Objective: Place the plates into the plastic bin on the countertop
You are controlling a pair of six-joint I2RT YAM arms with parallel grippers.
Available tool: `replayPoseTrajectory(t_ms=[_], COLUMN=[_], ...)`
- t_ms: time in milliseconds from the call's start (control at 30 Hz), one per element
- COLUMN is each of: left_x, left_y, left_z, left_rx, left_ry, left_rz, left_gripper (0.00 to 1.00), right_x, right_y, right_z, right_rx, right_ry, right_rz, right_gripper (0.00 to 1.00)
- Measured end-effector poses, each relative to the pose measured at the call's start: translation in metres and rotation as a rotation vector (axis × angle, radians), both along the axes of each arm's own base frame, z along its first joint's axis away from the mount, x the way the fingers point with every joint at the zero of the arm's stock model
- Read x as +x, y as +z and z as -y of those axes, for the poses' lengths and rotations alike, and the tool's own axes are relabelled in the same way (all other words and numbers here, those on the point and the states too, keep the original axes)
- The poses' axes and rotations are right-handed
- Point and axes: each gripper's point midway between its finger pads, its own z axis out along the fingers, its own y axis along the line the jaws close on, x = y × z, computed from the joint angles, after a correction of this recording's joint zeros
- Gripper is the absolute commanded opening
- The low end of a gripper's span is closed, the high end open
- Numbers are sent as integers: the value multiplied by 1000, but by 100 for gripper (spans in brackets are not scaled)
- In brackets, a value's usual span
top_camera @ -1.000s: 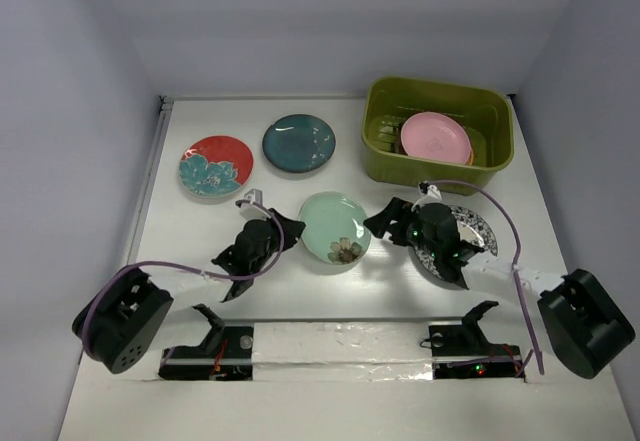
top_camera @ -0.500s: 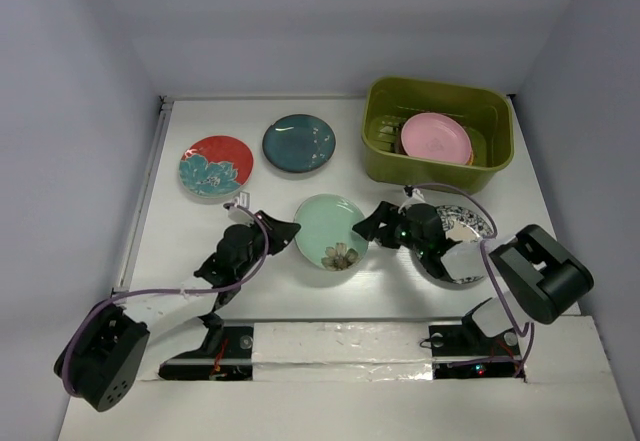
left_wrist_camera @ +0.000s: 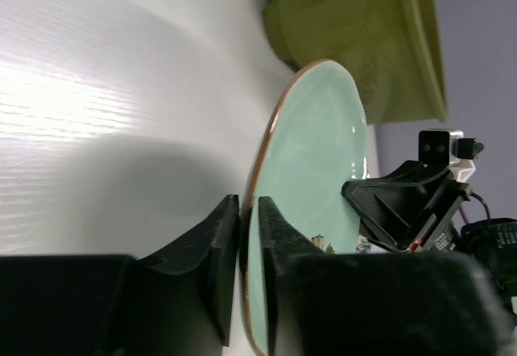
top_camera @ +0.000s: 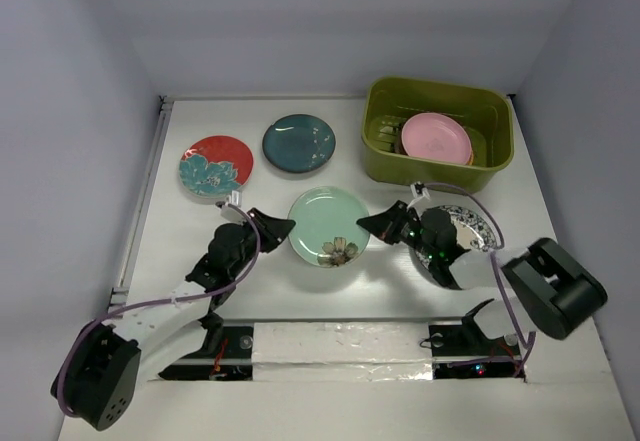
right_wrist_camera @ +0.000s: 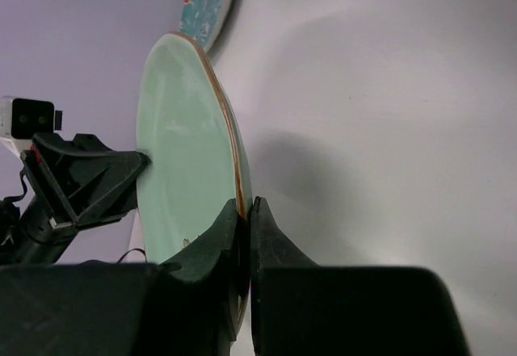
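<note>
White countertop (top_camera: 340, 291) — lavender walls (top_camera: 330, 31) on 3 sides.

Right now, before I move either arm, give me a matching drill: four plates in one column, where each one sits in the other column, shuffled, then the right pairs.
Plates:
1. pink plate
2. mint green plate
3. red plate
4. white patterned plate

Places:
A. flat on the countertop, far left
B. pinched at opposite rims by the left gripper and the right gripper
C. inside the plastic bin
D. partly hidden under the right arm

Pairs: 1-C, 2-B, 3-A, 4-D
</note>
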Motion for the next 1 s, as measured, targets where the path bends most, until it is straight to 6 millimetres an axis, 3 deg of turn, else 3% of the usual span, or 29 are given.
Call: replayPoseTrajectory(t_ms=[33,133,300,367,533,633,700,767,833,1000], left_x=[-1,-1,-4,-7,-24,-33,-38,-44,-47,-40], left_y=[4,21,40,43,25,22,26,32,34,17], left_z=[1,6,13,20,47,73,94,117,137,179], left_rx=[-6,-27,-57,-56,6,61,91,116,145,237], left_ry=[-8,-29,-46,-64,-134,-188,-226,-262,-287,-331], left_rz=[12,54,113,123,87,78,91,107,118,108], left_gripper=[21,30,31,31,33,35,37,47,55,59], right_x=[-1,-2,12,28,81,111,130,147,162,193], right_y=[6,27,93,126,216,245,246,234,210,141], right_z=[2,12,42,64,135,175,196,212,225,247], right_rx=[-1,-34,-109,-143,-199,-250,-286,-313,-342,-408], right_ry=[-10,-49,-153,-224,-465,-598,-654,-680,-689,-668], right_rz=[11,46,146,171,252,258,229,177,100,-116], right_gripper=[0,0,0,0,0,0,0,0,0,0])
